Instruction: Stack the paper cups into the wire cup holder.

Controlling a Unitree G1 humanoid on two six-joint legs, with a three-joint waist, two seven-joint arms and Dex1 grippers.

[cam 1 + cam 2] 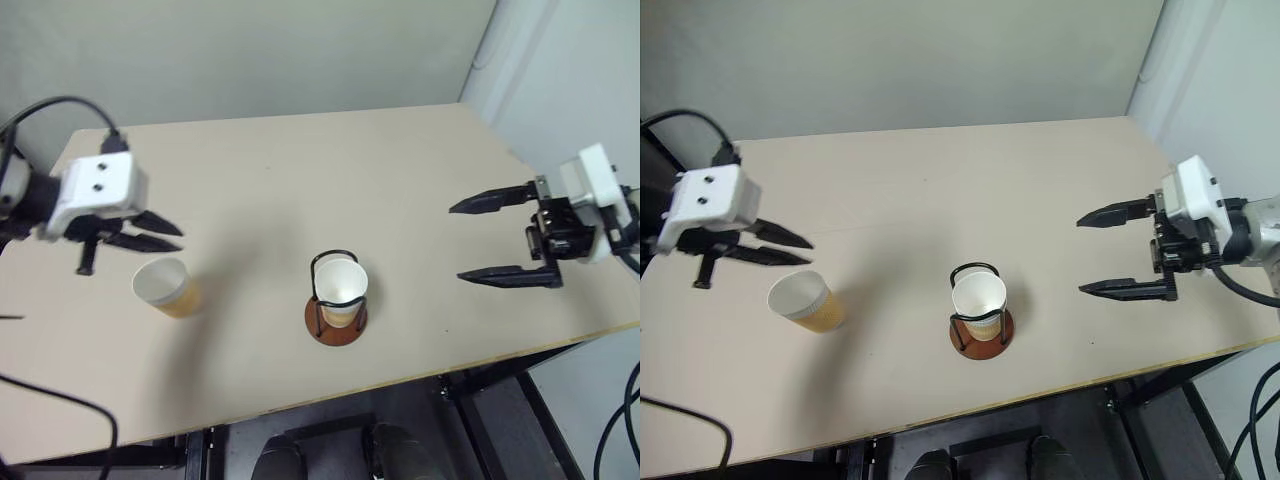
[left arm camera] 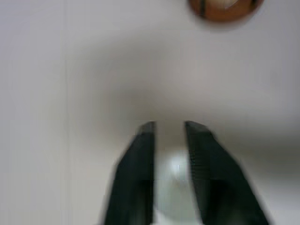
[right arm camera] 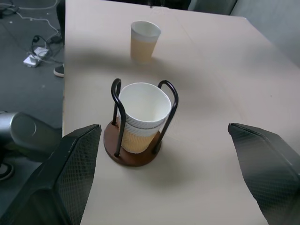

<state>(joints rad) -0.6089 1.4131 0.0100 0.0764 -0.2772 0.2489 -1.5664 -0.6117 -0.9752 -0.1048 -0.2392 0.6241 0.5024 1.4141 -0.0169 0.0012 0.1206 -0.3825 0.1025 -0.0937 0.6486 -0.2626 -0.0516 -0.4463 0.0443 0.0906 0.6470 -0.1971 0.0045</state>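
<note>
One paper cup stands upright on the table at the left, tan-orange outside and white inside. My left gripper hovers just above and behind it, fingers a little apart with nothing gripped; in the left wrist view the cup's blurred white rim shows beneath the fingers. The wire cup holder stands in the middle near the front edge. A paper cup sits inside its black loops, with a second rim showing under it. My right gripper is to its right, open wide and empty.
The beige table's front edge runs close in front of the holder's base, and its right edge lies under my right gripper. A wall stands behind the table. Cables hang at the left edge and lie on the floor.
</note>
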